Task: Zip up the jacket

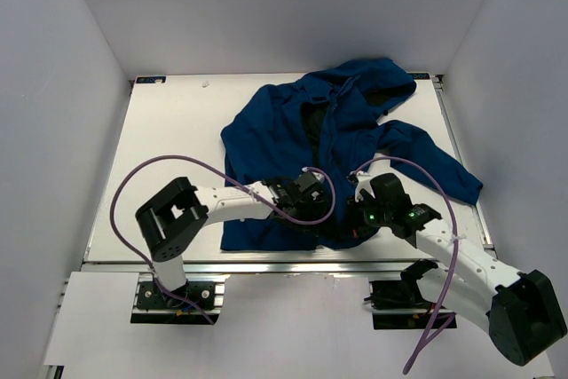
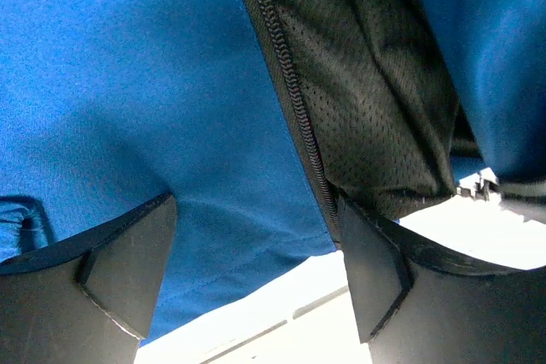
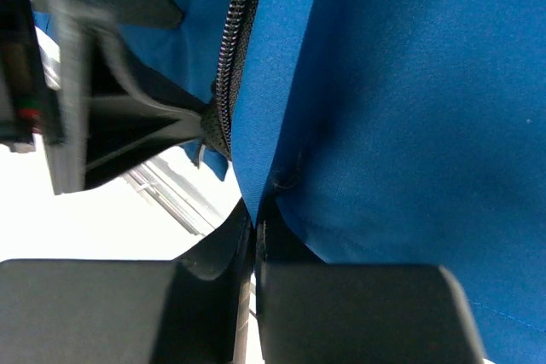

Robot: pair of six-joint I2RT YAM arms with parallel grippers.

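The dark blue hooded jacket (image 1: 293, 135) lies open on the white table, hood at the far side, black mesh lining showing down the middle. Both grippers meet at its bottom hem near the front edge. My left gripper (image 1: 309, 191) is open; its fingers (image 2: 128, 262) stand either side of the blue front panel (image 2: 128, 100), with the zipper teeth (image 2: 294, 100) beside the right finger. My right gripper (image 1: 355, 219) is shut on the jacket's bottom edge (image 3: 281, 125), pinching blue fabric just below the other zipper track (image 3: 235, 49). The chest logo is hidden.
The white table (image 1: 169, 130) has a metal front rail (image 1: 266, 265) close under both grippers. Purple cables (image 1: 133, 184) loop over each arm. Grey walls enclose the table on three sides. The jacket's right sleeve (image 1: 444, 170) stretches toward the right edge.
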